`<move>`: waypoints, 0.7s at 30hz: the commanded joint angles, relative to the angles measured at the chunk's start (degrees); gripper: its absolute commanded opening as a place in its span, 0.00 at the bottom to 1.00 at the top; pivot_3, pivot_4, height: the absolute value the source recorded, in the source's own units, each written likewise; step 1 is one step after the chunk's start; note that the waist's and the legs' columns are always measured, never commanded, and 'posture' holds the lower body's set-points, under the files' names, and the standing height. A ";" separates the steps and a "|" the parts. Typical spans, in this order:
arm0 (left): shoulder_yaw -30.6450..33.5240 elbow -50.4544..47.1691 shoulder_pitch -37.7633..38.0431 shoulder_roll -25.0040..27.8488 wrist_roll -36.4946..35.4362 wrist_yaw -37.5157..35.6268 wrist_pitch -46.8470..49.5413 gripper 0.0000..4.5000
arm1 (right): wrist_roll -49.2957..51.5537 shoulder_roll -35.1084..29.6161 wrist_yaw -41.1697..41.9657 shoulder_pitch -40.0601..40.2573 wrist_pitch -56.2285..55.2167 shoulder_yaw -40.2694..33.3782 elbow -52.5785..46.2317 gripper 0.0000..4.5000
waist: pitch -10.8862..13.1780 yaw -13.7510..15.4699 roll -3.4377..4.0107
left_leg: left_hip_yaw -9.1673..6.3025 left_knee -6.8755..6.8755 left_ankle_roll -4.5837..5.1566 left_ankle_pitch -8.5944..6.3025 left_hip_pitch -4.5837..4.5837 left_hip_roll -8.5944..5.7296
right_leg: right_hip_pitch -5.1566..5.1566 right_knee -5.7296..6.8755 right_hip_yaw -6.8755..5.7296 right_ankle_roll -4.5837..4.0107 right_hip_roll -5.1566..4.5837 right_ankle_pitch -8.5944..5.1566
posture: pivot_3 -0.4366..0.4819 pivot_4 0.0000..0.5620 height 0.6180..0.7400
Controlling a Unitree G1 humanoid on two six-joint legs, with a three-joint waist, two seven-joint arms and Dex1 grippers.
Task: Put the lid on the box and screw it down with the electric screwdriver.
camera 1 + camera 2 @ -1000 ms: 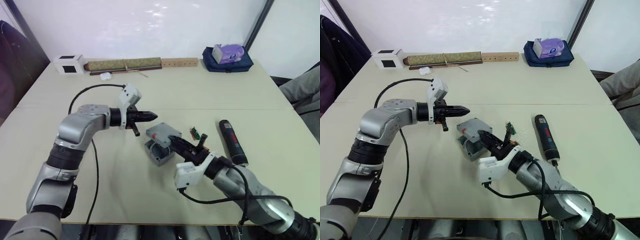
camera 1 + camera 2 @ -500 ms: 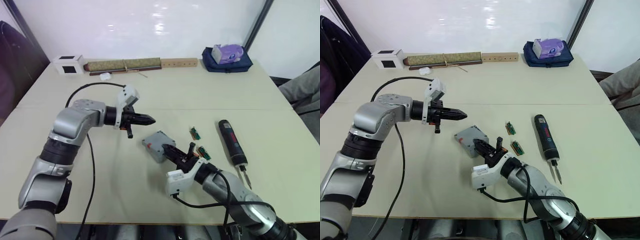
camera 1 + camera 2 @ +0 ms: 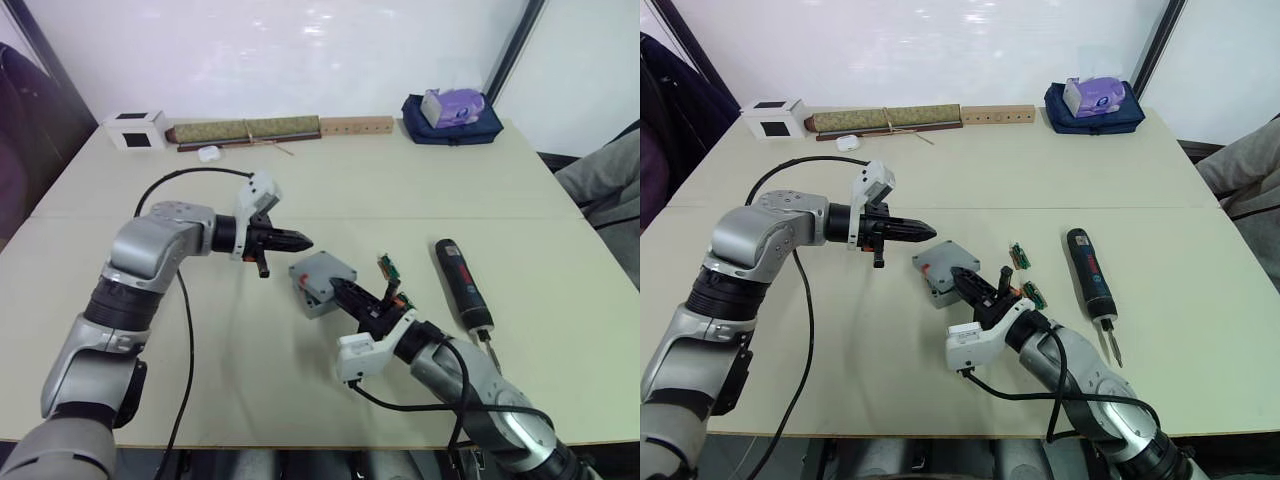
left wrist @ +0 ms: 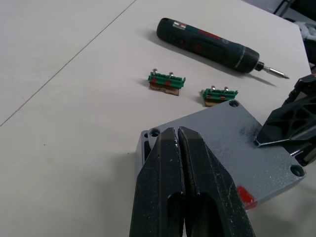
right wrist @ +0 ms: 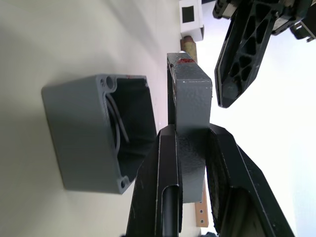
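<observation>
the lid (image 5: pixel 190 94), stiff and light, is pinched by its thin edge in the right gripper (image 5: pixel 190 136) above the box (image 5: pixel 94 143) mid-desk; slipping is likely. the left gripper (image 4: pixel 178 143) is closed, empty.

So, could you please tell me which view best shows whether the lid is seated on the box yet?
The right wrist view: the lid, pinched in the right claw, is held just off the open box, wire visible inside. The left wrist view shows mainly the lid's outer face; the eye views show them stacked, gap unclear.
</observation>
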 commanded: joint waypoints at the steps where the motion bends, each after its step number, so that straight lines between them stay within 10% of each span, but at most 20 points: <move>1: 2.04 -1.25 -0.37 -0.13 -0.50 0.71 -0.49 0.01 | -1.95 1.83 0.69 -2.06 0.41 -1.51 0.05 0.03 | 0.00 -0.05 0.00 | 0.00 0.00 0.00 0.00 0.01 0.00 | 0.00 0.00 0.00 0.00 0.00 0.00 | 0.48 0.27 1.00; 21: -4.98 -0.11 1.35 -1.65 7.58 -0.91 -11.27 0.01 | -5.65 5.59 6.43 -2.80 1.39 -0.70 3.91 0.03 | 0.00 0.05 0.00 | 0.02 -0.01 -0.01 0.01 0.17 -0.01 | 0.17 0.01 0.00 0.00 0.00 0.00 | 0.48 0.27 1.00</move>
